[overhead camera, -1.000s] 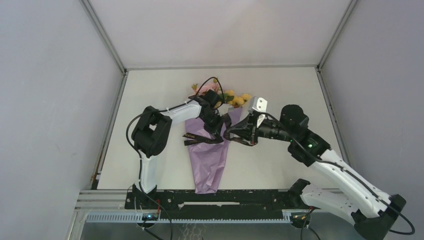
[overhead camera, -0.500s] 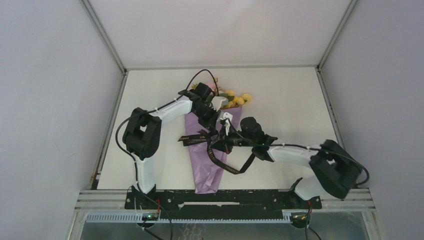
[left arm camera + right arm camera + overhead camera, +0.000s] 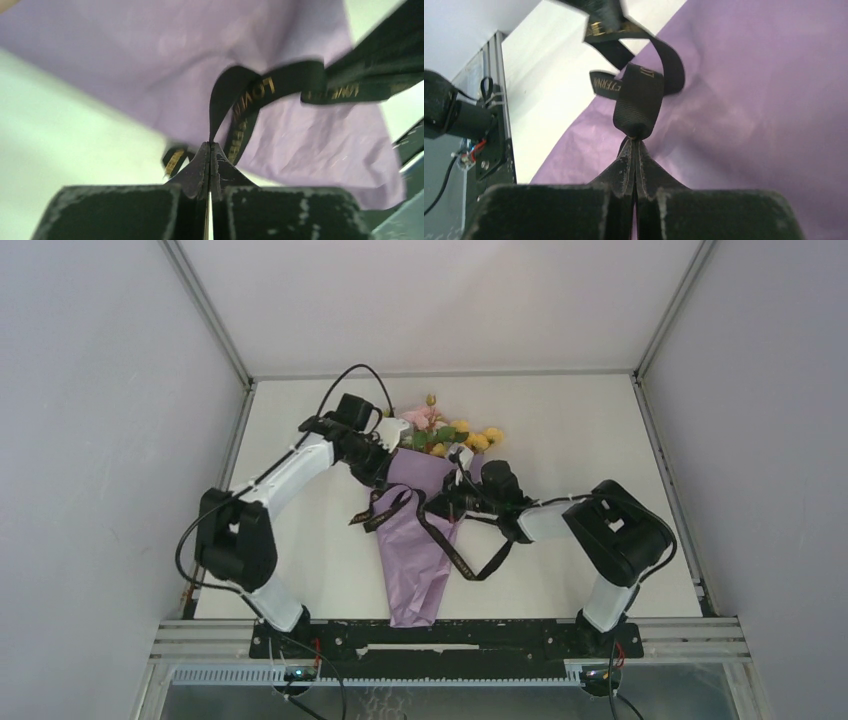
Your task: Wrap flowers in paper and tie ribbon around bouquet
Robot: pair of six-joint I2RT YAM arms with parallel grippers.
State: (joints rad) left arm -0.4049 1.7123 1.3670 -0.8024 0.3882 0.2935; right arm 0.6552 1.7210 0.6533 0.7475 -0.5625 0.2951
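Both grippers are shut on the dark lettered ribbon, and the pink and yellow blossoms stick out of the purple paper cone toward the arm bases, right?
No. The left gripper and right gripper are shut on the dark lettered ribbon, but the pink and yellow blossoms stick out of the purple paper cone away from the arm bases, per the top external view.

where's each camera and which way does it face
Top external: above and behind, looking down on the table; left arm and right arm show.
Left wrist: on the left gripper, facing the paper; its jaws show, shut on the ribbon.
Right wrist: on the right gripper, facing paper; jaws shut on ribbon.
Shared: both wrist views see ribbon over paper.
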